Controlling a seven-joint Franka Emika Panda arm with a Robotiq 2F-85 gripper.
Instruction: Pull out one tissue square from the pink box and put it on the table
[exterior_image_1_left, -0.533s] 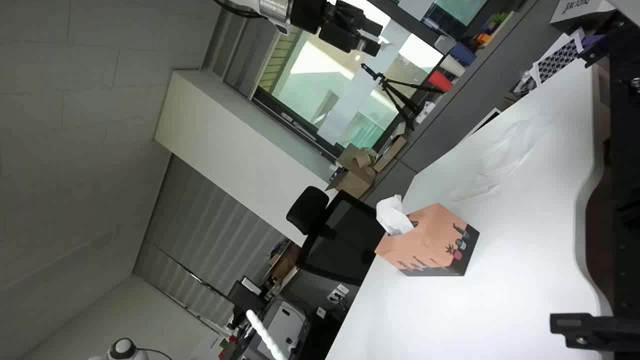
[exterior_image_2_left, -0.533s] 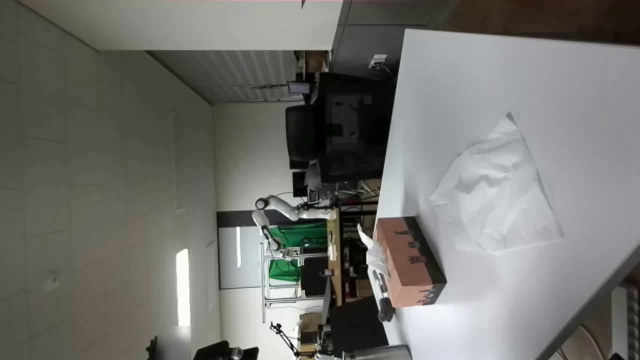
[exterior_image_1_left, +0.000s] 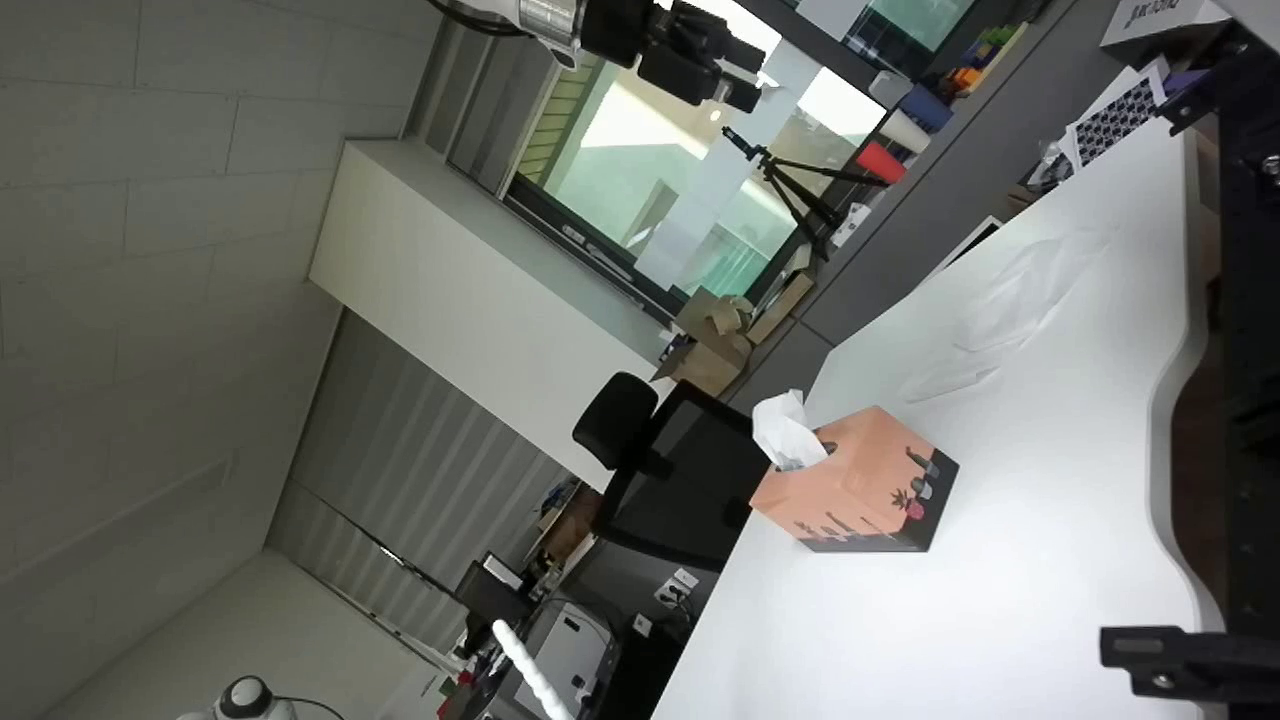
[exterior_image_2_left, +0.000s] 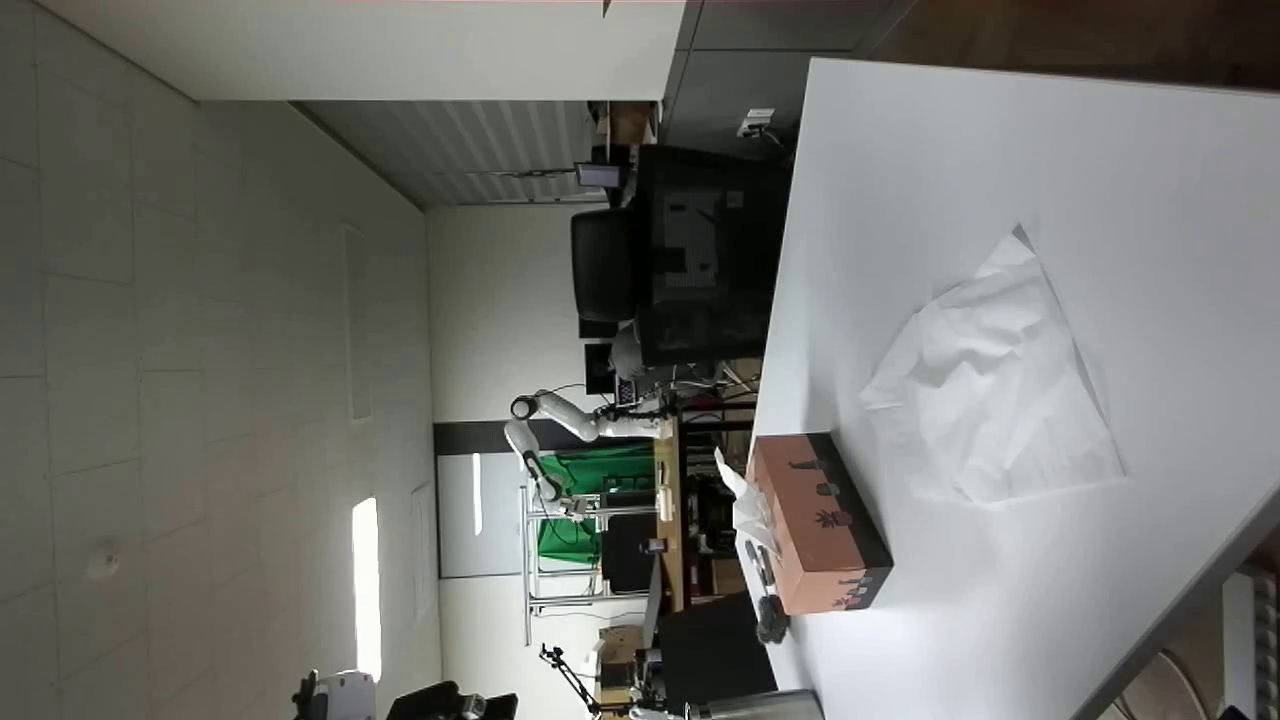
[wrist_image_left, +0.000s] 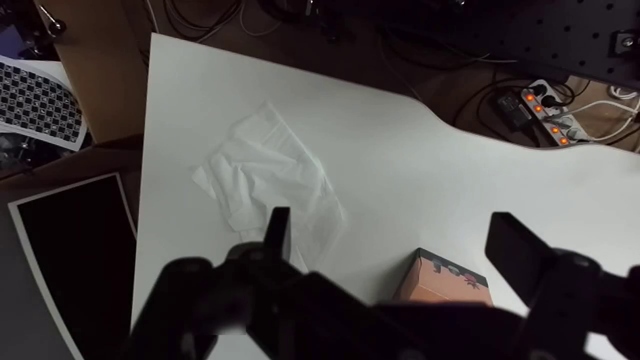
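Observation:
The pink box (exterior_image_1_left: 870, 480) stands on the white table (exterior_image_1_left: 1000, 600); it also shows in an exterior view (exterior_image_2_left: 815, 540). A white tissue square (exterior_image_1_left: 788, 432) sticks up as a tuft from its slot, in both exterior views (exterior_image_2_left: 752, 515). In the wrist view, only part of the box (wrist_image_left: 450, 285) shows low between my fingers, and its slot and tuft are hidden behind my gripper. My gripper (wrist_image_left: 392, 230) is open and empty, high above the table. It also shows at the top of an exterior view (exterior_image_1_left: 740, 80), apart from the box.
A larger wrinkled pale sheet (exterior_image_2_left: 990, 390) lies flat on the table near the box, also in the wrist view (wrist_image_left: 265, 175). A black chair (exterior_image_1_left: 690, 470) stands beyond the table edge. Dark items (exterior_image_2_left: 768, 605) lie behind the box. A lit power strip (wrist_image_left: 555, 112) lies beyond the curved edge.

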